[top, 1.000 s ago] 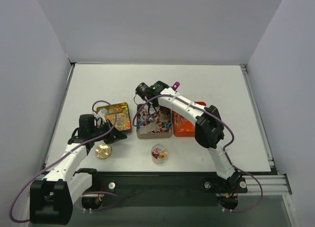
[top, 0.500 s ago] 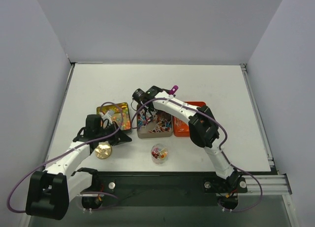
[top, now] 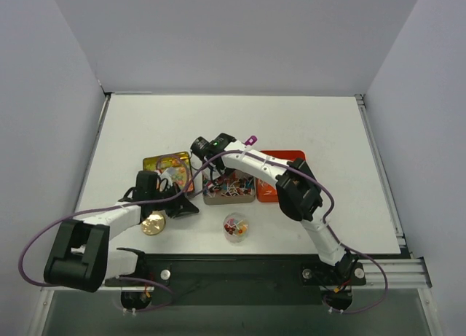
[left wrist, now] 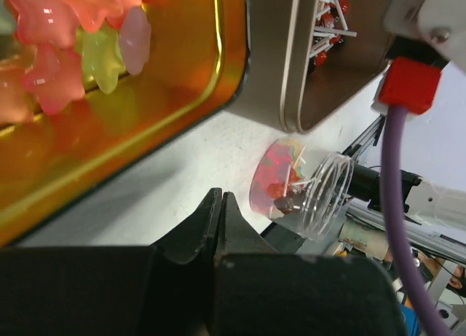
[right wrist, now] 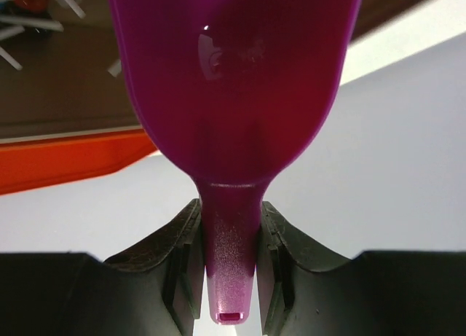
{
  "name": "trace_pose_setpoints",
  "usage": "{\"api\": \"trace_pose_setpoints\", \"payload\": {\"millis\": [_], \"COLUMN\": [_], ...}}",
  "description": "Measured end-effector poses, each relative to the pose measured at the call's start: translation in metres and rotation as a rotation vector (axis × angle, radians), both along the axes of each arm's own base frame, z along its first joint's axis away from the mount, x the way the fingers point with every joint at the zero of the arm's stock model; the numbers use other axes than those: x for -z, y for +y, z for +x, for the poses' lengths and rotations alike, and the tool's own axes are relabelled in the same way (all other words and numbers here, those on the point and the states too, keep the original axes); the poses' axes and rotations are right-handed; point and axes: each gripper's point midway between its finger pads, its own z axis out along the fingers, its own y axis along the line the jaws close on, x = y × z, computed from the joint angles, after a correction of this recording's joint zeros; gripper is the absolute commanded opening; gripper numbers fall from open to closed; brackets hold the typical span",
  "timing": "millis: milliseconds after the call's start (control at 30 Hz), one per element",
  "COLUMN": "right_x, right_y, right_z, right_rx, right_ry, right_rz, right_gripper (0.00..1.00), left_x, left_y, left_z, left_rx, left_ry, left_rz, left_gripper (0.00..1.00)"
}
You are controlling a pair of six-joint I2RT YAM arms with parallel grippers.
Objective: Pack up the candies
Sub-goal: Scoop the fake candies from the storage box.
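Observation:
Colourful candies [top: 172,173] fill a gold tin [left wrist: 182,110] at the left. Stick-wrapped candies [top: 231,184] lie in a brown tin [left wrist: 273,66] beside it. A clear round container [top: 235,227] near the front edge holds a few red and yellow pieces [left wrist: 280,177]. My left gripper [left wrist: 218,199] is shut and empty, low over the table in front of the gold tin, left of the clear container. My right gripper [right wrist: 229,219] is shut on the handle of a purple scoop [top: 251,140], above the back of the brown tin. What the scoop bowl [right wrist: 233,73] holds is hidden.
An orange tin [top: 282,177] stands right of the brown tin. A round gold lid [top: 153,223] lies on the table just left of my left gripper. A purple cable [left wrist: 408,227] hangs close to my left gripper.
My left gripper has slid right. My right gripper has carried the scoop leftward and a little nearer, over the brown tin.

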Motion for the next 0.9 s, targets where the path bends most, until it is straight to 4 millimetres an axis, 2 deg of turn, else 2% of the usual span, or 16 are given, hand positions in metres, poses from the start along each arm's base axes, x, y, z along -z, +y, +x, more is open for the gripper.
{"api": "trace_pose_setpoints", "payload": {"millis": [133,333,567,767,900], "right_x": [0.018,0.041,0.042,0.048,0.058], "right_y": [0.001,-0.002,-0.005,-0.006,-0.010], "right_z": [-0.007,-0.017,-0.024,-0.027,-0.038], "right_rx": [-0.023,-0.065,-0.098,-0.102,-0.126], "right_ry": [0.044,0.116,0.155,0.191,0.272], "right_rz": [-0.010,-0.031,-0.046,-0.028,0.011], "right_gripper": [0.00,0.00,0.00,0.00,0.00], "left_x": [0.009,0.009,0.008,0.008,0.008], "left_y": [-0.005,-0.018,-0.030,-0.032,-0.032], "left_z": [0.009,0.037,0.065,0.064,0.063], "left_rx": [-0.002,-0.006,-0.003,0.001,0.001], "left_ry": [0.002,-0.047,-0.090,-0.085,-0.080], "left_rz": [-0.007,-0.055,-0.082,-0.087,-0.087], "left_gripper": [0.00,0.00,0.00,0.00,0.00]}}
